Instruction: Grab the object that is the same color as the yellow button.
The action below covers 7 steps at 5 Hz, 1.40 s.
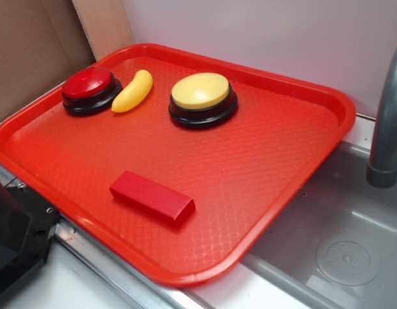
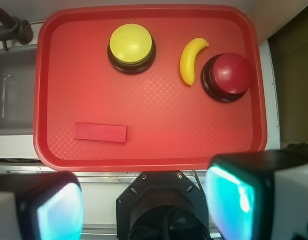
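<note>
- We judge the task is at its start: our end effector [image 2: 144,210] hangs above the near edge of the tray [image 2: 49,150], fingers spread wide, holding nothing.
- The banana [image 2: 190,62] lies far ahead and a little right, between the yellow button [image 2: 131,44] and the red button [image 2: 229,75], just beside the latter.
- Next we must advance, descend and align across its curve.
- The fingers are blurred and cut off; the outside view shows no end effector.

We see a red tray [image 1: 301,138] with diamond-embossed texture; yellow banana toy [image 1: 133,91]; pale-yellow button [image 1: 202,92] and red button [image 1: 89,84], both on black bases; solid red block [image 1: 152,196]; grey sink [image 1: 353,225]; gripper [image 2: 144,207] pads glowing cyan.
</note>
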### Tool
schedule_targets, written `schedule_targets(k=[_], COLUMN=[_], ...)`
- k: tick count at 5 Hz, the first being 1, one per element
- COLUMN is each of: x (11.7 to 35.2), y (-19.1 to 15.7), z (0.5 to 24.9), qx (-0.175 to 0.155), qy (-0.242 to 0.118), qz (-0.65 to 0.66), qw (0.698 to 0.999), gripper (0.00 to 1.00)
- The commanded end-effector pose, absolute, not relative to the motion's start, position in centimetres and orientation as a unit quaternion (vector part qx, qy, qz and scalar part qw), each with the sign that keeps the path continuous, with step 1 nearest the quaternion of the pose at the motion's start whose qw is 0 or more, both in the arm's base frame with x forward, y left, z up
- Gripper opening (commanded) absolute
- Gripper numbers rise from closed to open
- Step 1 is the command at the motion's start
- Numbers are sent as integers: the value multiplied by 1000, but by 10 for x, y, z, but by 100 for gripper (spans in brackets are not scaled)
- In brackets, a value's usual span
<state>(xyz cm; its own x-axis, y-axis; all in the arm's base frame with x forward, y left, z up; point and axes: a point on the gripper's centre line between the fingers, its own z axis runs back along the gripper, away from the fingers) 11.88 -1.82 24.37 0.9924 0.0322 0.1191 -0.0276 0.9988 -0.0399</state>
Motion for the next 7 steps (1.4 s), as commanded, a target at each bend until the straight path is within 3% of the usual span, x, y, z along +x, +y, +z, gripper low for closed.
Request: schedule_targets(k=[1, 2, 3, 5, 7], x=[119, 151, 184, 236, 256], y=[-18, -17, -5, 41, 68], z=[244, 221, 188, 142, 99], qx=[-19, 24, 16, 25, 30], qy=[-60, -94, -88, -106, -115], qz=[15, -70, -136, -144, -140], qw=[998, 993, 987, 984, 983], gripper=[100, 100, 100, 100, 100])
